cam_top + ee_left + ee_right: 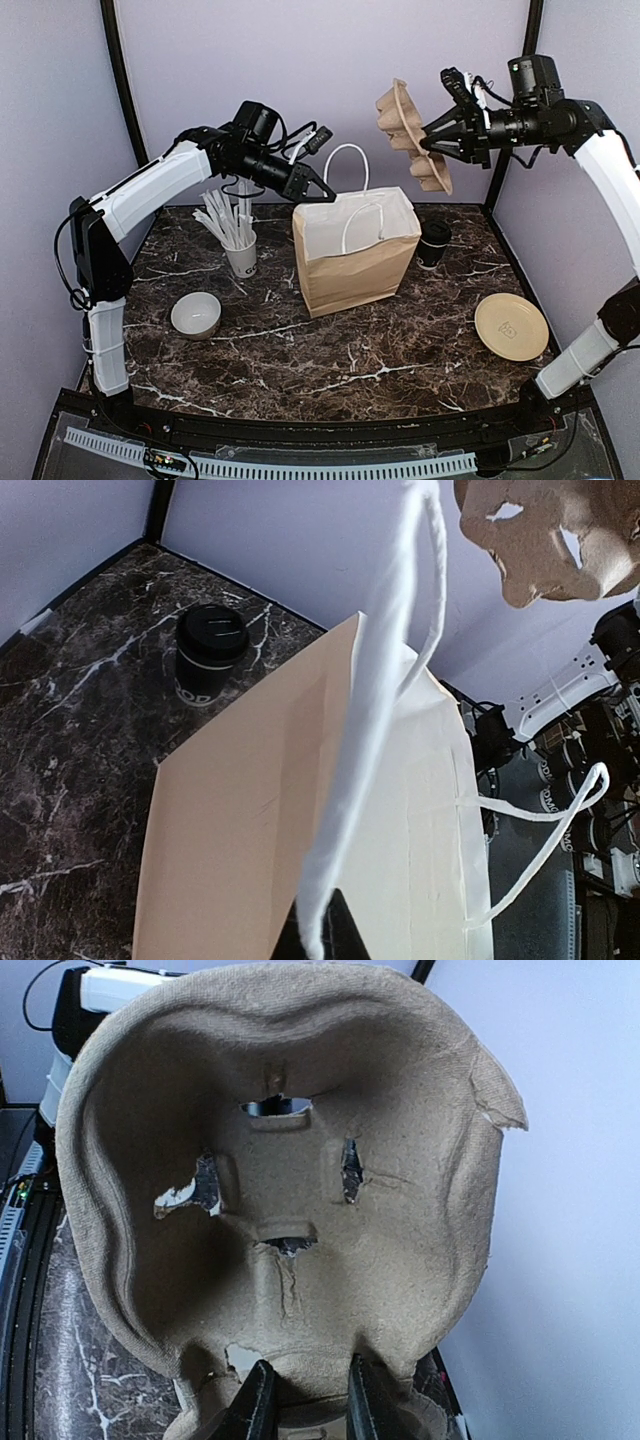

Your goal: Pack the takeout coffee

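Note:
The takeout coffee [433, 243], a small black cup with a black lid, stands on the table just right of the brown paper bag [355, 265]. It also shows in the left wrist view [210, 655], beyond the bag [250, 810]. The bag stands upright and open, white inside. My left gripper [327, 190] is shut on the bag's back rim, beside the foot of a white handle [372, 720]. My right gripper [430, 142] is shut on a brown pulp cup carrier [410, 135] and holds it in the air above and right of the bag. The carrier fills the right wrist view [280, 1160].
A white cup of white sticks [240, 252] stands left of the bag. A white bowl [196, 314] sits at the front left. A tan plate [511, 326] lies at the front right. Walls close the table's back and sides.

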Controlling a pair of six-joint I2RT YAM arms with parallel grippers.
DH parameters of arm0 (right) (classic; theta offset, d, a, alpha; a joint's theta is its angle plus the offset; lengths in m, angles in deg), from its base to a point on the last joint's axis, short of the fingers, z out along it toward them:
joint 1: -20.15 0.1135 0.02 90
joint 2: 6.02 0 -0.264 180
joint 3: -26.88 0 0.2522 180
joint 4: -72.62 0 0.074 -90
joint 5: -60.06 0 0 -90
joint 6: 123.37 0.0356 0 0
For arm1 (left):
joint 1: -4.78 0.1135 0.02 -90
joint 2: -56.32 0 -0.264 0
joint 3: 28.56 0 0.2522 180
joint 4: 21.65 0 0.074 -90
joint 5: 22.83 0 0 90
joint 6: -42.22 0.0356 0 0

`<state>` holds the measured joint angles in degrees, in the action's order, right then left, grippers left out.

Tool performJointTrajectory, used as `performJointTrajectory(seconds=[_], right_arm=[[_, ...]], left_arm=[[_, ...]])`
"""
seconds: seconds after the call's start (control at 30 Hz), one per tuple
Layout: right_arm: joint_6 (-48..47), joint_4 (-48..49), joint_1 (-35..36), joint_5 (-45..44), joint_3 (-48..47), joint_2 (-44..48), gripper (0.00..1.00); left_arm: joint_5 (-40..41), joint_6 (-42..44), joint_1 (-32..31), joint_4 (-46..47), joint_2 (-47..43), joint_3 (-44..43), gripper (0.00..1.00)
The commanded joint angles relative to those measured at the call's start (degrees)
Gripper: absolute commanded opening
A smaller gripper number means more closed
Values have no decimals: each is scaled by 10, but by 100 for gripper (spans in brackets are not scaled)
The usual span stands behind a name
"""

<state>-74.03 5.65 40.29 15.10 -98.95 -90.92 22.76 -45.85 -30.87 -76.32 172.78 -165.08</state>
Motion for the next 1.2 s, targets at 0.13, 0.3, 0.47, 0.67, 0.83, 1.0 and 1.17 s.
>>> performJointTrajectory(seconds=[0.13,0.3,0.47,0.67,0.83,1.0,1.17], right_arm=[[-26,-54,84,11,7,-6,21],[-25,-59,110,2,19,-6,21],[-17,-50,120,5,43,-7,21],[-7,-39,136,14,83,-5,21],[-3,-27,142,8,122,-6,20],[-8,-19,142,-6,143,-7,20],[-13,-15,142,-16,149,-10,19]], left_arm=[[-76,9,-17,-28,-23,-13,0],[-95,5,-28,-28,-20,-13,0],[-112,11,-40,-38,-14,-13,0],[-97,11,-50,-41,-5,-10,0],[-88,7,-49,-36,4,-7,13],[-36,7,-49,-32,2,-16,43],[18,14,-49,-28,-12,-22,58]])
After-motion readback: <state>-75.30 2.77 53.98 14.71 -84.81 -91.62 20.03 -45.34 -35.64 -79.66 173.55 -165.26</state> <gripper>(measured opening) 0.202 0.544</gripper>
